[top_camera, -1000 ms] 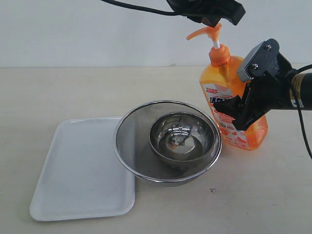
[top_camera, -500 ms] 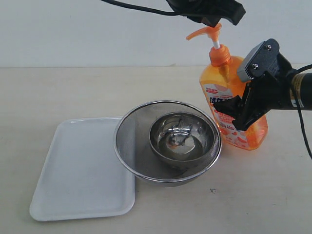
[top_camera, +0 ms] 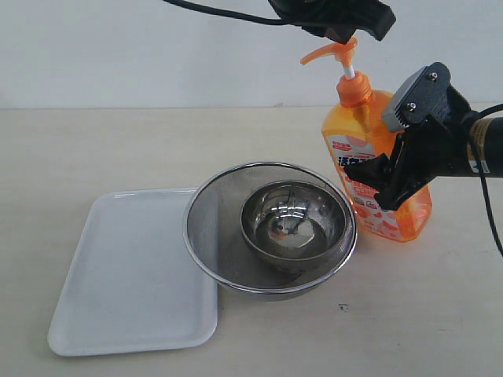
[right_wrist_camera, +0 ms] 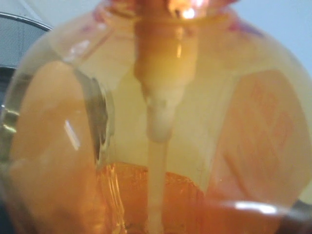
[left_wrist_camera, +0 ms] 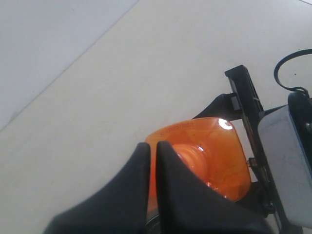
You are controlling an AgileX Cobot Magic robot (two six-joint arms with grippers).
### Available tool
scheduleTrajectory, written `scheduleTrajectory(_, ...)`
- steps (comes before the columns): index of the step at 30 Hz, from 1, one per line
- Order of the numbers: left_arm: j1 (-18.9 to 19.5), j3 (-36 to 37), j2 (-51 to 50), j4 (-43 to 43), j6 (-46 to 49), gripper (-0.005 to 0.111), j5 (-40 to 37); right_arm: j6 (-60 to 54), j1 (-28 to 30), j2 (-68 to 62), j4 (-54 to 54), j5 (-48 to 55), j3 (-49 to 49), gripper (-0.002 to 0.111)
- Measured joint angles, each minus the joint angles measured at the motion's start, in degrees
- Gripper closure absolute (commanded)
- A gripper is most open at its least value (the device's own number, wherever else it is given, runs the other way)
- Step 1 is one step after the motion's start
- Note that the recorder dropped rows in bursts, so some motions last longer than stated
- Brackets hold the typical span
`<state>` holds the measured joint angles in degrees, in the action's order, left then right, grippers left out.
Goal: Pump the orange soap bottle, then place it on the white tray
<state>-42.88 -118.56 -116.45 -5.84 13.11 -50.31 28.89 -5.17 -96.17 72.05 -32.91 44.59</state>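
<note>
- The tall translucent orange soap bottle (top_camera: 354,133), with a red-and-white label, stands upright on the pale bench (top_camera: 118,149) at its far right. It is well apart from the tray.
- Its orange pump head (top_camera: 334,51) is raised, with the white stem (top_camera: 346,71) showing below it.
- The right gripper (top_camera: 393,157) comes in from the right and clasps the bottle's body, one black finger across the label.
- The left gripper (left_wrist_camera: 152,146) sits directly over the pump head, its two black fingers drawn almost together; I cannot tell whether it touches.
- Just beside the bottle lies a round metal mesh strainer bowl (top_camera: 212,228), a smaller shiny steel bowl (top_camera: 295,220) inside it.
- The strainer's rim overlaps the right edge of the flat rectangular white tray (top_camera: 126,275) at front left.
</note>
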Motion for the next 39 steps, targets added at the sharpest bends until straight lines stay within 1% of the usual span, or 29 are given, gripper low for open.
scheduleTrajectory(23,-0.19,0.43,1.23,-0.86,0.00,0.102,-0.68,0.12,0.00,0.10,0.47,-0.11,0.00,0.108)
scheduleTrajectory(28,-0.60,0.97,2.51,-2.03,0.00,0.102,-1.84,0.25,0.00,0.10,0.47,-0.24,0.00,0.108)
scheduleTrajectory(39,-0.85,1.11,7.60,-2.30,0.11,0.102,-1.89,0.73,0.00,0.10,0.59,-0.38,0.00,0.108)
